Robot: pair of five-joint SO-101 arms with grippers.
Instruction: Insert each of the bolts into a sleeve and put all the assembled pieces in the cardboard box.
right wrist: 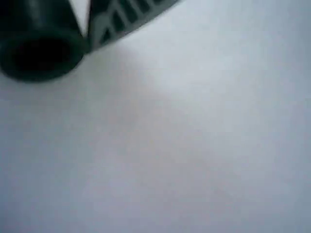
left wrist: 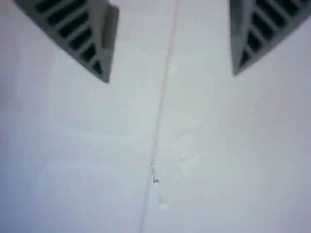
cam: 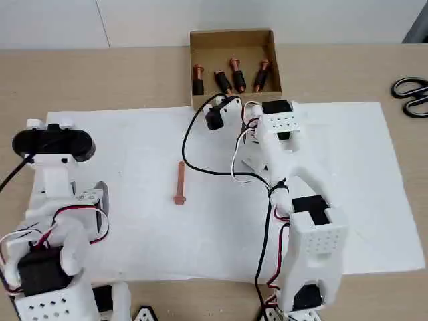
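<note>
- The right gripper (cam: 218,114) clamps a black sleeve (right wrist: 41,51) just beside the cardboard box (cam: 195,41), outside it.
- The left gripper (left wrist: 170,73) is wide open, far from the box.
- One bolt (cam: 180,182) lies well apart from the box.
- Four assembled pieces (cam: 239,75) lie inside the box.

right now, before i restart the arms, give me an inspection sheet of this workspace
surface: wooden table with a white sheet spread over it
job's things: four assembled pieces lie in the cardboard box; one bare bolt lies on the sheet; one black sleeve is in the right gripper
clutter: scissors on the table, off the sheet on the right arm's side
grippers: left gripper open over bare sheet; right gripper shut on the sleeve, close to the box
cables: black cable loops across the sheet near the bolt
surroundings: pale wall behind the table
</note>
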